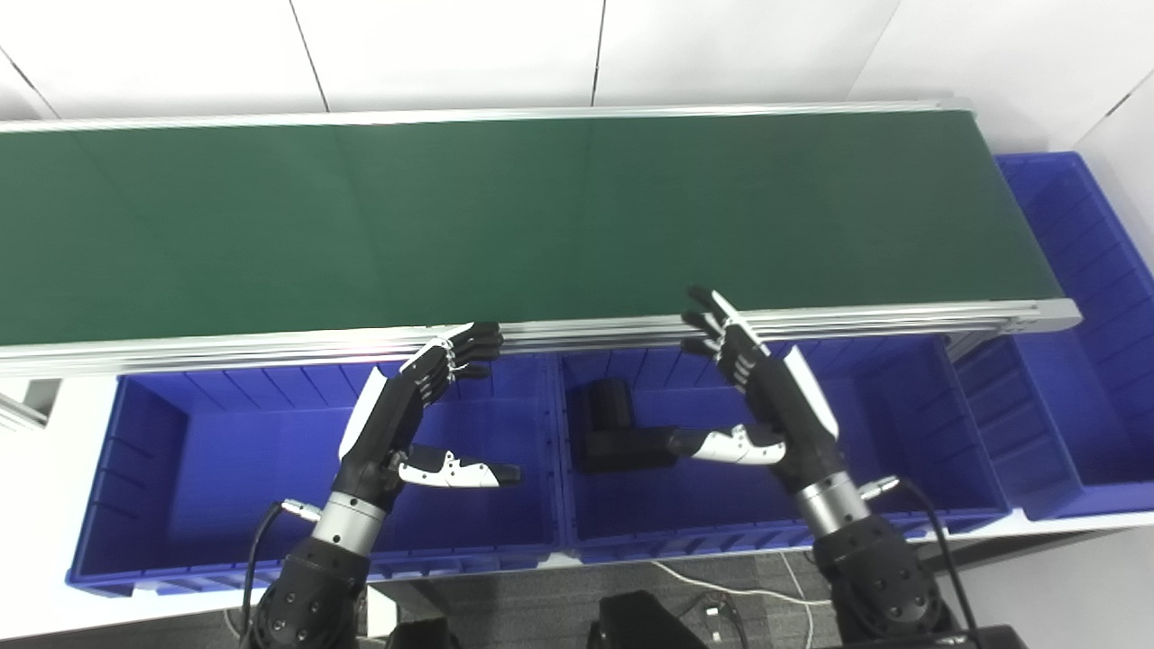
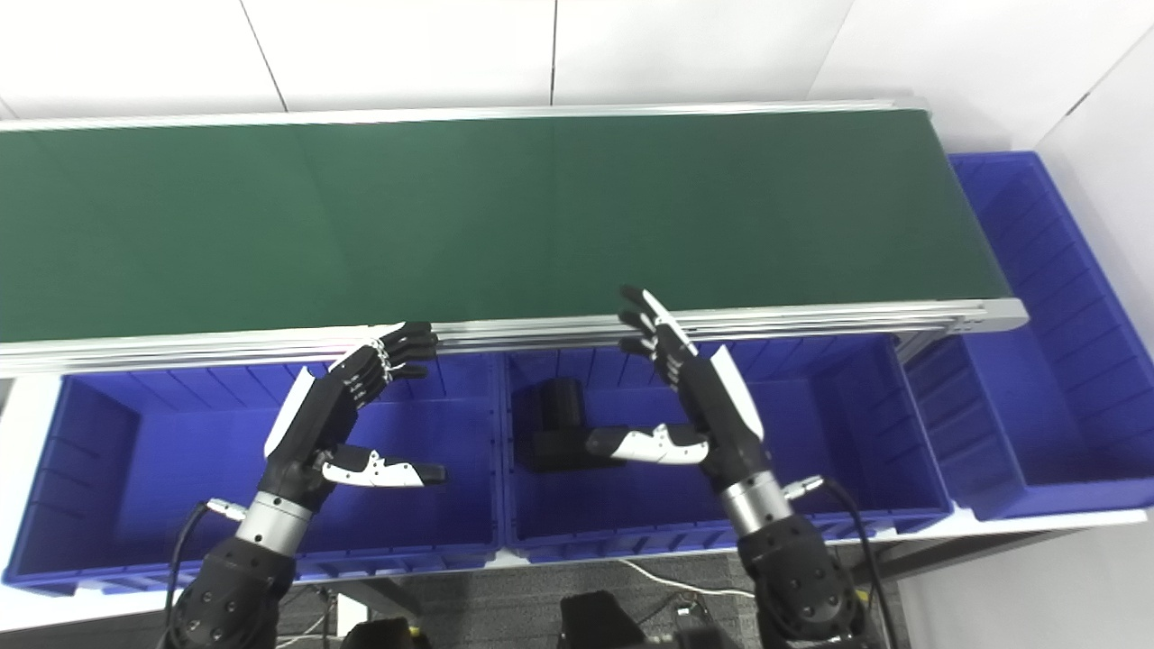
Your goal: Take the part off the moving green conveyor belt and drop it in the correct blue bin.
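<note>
The green conveyor belt carries no part that I can see. A black L-shaped part lies in the middle blue bin, at its left end. My right hand is open and empty above that bin, its fingers reaching to the belt's near rail and its thumb over the part. My left hand is open and empty above the left blue bin, its fingers curled near the rail.
A third blue bin stands at the belt's right end. The belt's aluminium rail runs just above both hands. White wall panels stand behind the belt. Cables lie on the dark floor below.
</note>
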Action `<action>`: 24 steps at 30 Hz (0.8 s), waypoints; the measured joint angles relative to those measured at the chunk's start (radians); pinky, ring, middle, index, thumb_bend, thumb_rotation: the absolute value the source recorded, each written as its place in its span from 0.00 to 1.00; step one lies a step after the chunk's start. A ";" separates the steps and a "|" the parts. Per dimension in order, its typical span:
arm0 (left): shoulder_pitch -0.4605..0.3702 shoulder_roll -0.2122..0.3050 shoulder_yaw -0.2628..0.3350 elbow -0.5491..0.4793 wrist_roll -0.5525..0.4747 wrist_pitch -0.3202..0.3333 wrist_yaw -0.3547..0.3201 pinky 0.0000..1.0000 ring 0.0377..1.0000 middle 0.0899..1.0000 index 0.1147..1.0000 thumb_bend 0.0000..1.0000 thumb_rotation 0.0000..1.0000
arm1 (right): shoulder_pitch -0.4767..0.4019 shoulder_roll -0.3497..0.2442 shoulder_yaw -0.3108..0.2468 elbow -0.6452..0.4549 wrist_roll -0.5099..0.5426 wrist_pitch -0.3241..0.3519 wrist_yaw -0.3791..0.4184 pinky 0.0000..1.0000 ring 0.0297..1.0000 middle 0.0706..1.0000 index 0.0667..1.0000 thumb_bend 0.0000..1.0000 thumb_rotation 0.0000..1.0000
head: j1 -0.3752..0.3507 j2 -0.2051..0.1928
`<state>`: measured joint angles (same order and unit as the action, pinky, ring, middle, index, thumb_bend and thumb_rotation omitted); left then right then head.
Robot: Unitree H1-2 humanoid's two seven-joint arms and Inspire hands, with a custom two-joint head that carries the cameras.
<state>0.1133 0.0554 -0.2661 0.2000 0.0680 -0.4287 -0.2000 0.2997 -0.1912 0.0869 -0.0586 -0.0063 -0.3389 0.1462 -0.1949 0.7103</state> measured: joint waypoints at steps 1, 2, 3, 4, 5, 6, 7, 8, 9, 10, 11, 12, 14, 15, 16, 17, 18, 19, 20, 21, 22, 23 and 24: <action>0.000 0.000 -0.004 0.005 0.002 0.000 0.006 0.71 0.77 0.78 0.78 0.98 0.05 | -0.003 0.003 0.003 0.014 0.000 -0.009 0.000 0.81 0.91 0.98 0.92 1.00 0.42 | 0.012 -0.014; 0.000 0.000 -0.009 0.011 0.008 0.000 0.011 0.71 0.77 0.78 0.78 0.98 0.05 | -0.007 0.004 0.006 0.027 -0.001 -0.019 0.000 0.81 0.90 0.98 0.91 1.00 0.42 | 0.015 -0.020; 0.000 0.000 -0.015 0.016 0.018 0.000 0.017 0.71 0.77 0.78 0.78 0.98 0.05 | -0.010 0.006 0.010 0.041 -0.002 -0.031 0.001 0.80 0.89 0.97 0.91 1.00 0.41 | 0.015 -0.020; 0.001 0.000 -0.021 0.020 0.022 0.000 0.024 0.71 0.77 0.78 0.78 0.98 0.05 | -0.013 0.006 0.013 0.049 -0.002 -0.039 0.002 0.80 0.89 0.97 0.91 1.00 0.41 | 0.015 -0.020; 0.002 0.001 -0.027 0.022 0.024 0.000 0.033 0.71 0.77 0.78 0.78 0.98 0.05 | -0.017 0.007 0.016 0.059 -0.003 -0.051 0.004 0.79 0.88 0.97 0.90 1.00 0.41 | 0.018 -0.037; 0.002 0.001 -0.034 0.024 0.029 0.000 0.037 0.71 0.77 0.78 0.78 0.98 0.04 | -0.022 0.008 0.019 0.069 -0.007 -0.059 0.007 0.78 0.88 0.97 0.90 1.00 0.41 | 0.018 -0.037; 0.002 0.003 -0.039 0.025 0.031 0.000 0.040 0.71 0.76 0.78 0.78 0.98 0.04 | -0.026 0.009 0.023 0.074 -0.012 -0.064 0.007 0.77 0.88 0.96 0.90 1.00 0.41 | 0.018 -0.040; 0.002 0.004 -0.044 0.028 0.032 0.000 0.043 0.71 0.76 0.78 0.78 0.98 0.04 | -0.030 0.013 0.027 0.077 -0.021 -0.069 0.005 0.77 0.88 0.96 0.89 1.00 0.42 | 0.020 -0.046; 0.002 0.005 -0.047 0.031 0.031 -0.001 0.045 0.71 0.76 0.78 0.78 0.98 0.03 | -0.033 0.017 0.030 0.079 -0.034 -0.073 -0.001 0.76 0.88 0.96 0.89 1.00 0.42 | 0.022 -0.048; 0.002 0.006 -0.048 0.036 0.031 -0.001 0.047 0.71 0.76 0.77 0.78 0.97 0.03 | -0.036 0.022 0.033 0.084 -0.044 -0.073 -0.005 0.75 0.88 0.96 0.89 1.00 0.42 | 0.025 -0.054; 0.002 0.007 -0.049 0.040 0.031 0.000 0.051 0.71 0.76 0.77 0.78 0.97 0.02 | -0.039 0.026 0.037 0.091 -0.055 -0.074 -0.010 0.75 0.88 0.96 0.88 1.00 0.42 | 0.031 -0.060; 0.001 0.010 -0.051 0.044 0.030 -0.001 0.054 0.71 0.76 0.77 0.78 0.97 0.02 | -0.040 0.030 0.041 0.098 -0.064 -0.074 -0.014 0.75 0.88 0.96 0.88 1.00 0.42 | 0.031 -0.060; 0.001 0.014 -0.054 0.054 0.030 -0.001 0.061 0.71 0.76 0.77 0.78 0.97 0.03 | -0.040 0.033 0.050 0.104 -0.080 -0.074 -0.026 0.74 0.88 0.96 0.88 1.00 0.42 | 0.035 -0.071; 0.001 0.017 -0.056 0.059 0.030 -0.001 0.068 0.71 0.76 0.77 0.78 0.97 0.03 | -0.040 0.034 0.055 0.106 -0.085 -0.074 -0.032 0.74 0.88 0.96 0.88 1.00 0.42 | 0.035 -0.071; 0.001 0.020 -0.059 0.062 0.030 -0.001 0.072 0.71 0.76 0.77 0.78 0.97 0.03 | -0.041 0.034 0.059 0.108 -0.088 -0.074 -0.039 0.75 0.88 0.96 0.87 1.00 0.42 | 0.037 -0.080; 0.001 0.024 -0.063 0.062 0.030 -0.001 0.074 0.71 0.76 0.77 0.78 0.97 0.03 | -0.042 0.035 0.062 0.113 -0.090 -0.074 -0.047 0.75 0.88 0.95 0.87 1.00 0.43 | 0.037 -0.080; 0.000 0.028 -0.066 0.062 0.030 -0.001 0.078 0.71 0.76 0.77 0.78 0.97 0.03 | -0.044 0.035 0.066 0.121 -0.092 -0.074 -0.053 0.75 0.88 0.95 0.87 1.00 0.43 | 0.037 -0.089; -0.001 0.032 -0.071 0.064 0.031 -0.001 0.081 0.71 0.76 0.77 0.78 0.97 0.04 | -0.046 0.034 0.071 0.128 -0.095 -0.074 -0.058 0.76 0.88 0.95 0.87 1.00 0.43 | 0.037 -0.091; -0.002 0.035 -0.075 0.066 0.031 -0.001 0.086 0.71 0.76 0.77 0.78 0.97 0.04 | -0.046 0.034 0.075 0.131 -0.095 -0.074 -0.063 0.77 0.88 0.95 0.87 1.00 0.43 | 0.037 -0.091; -0.003 0.036 -0.080 0.069 0.031 -0.001 0.089 0.71 0.76 0.77 0.78 0.98 0.05 | -0.047 0.034 0.081 0.132 -0.095 -0.074 -0.069 0.77 0.88 0.95 0.87 1.00 0.43 | 0.038 -0.091; -0.003 0.038 -0.084 0.071 0.031 -0.001 0.094 0.71 0.76 0.77 0.78 0.98 0.05 | -0.048 0.034 0.086 0.132 -0.095 -0.074 -0.073 0.77 0.88 0.95 0.87 1.00 0.43 | 0.038 -0.091; -0.003 0.039 -0.087 0.072 0.031 -0.001 0.098 0.72 0.76 0.77 0.78 0.98 0.04 | -0.048 0.034 0.090 0.132 -0.096 -0.074 -0.078 0.76 0.88 0.95 0.86 1.00 0.44 | 0.038 -0.091; -0.003 0.041 -0.090 0.072 0.031 -0.001 0.099 0.72 0.76 0.77 0.78 0.98 0.04 | -0.049 0.034 0.092 0.132 -0.097 -0.074 -0.083 0.76 0.87 0.95 0.86 1.00 0.44 | 0.035 -0.086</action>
<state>0.1101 0.0963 -0.3564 0.2716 0.0987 -0.4293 -0.1014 0.2507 -0.1572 0.1788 0.0736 -0.1033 -0.4132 0.0634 -0.1595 0.6243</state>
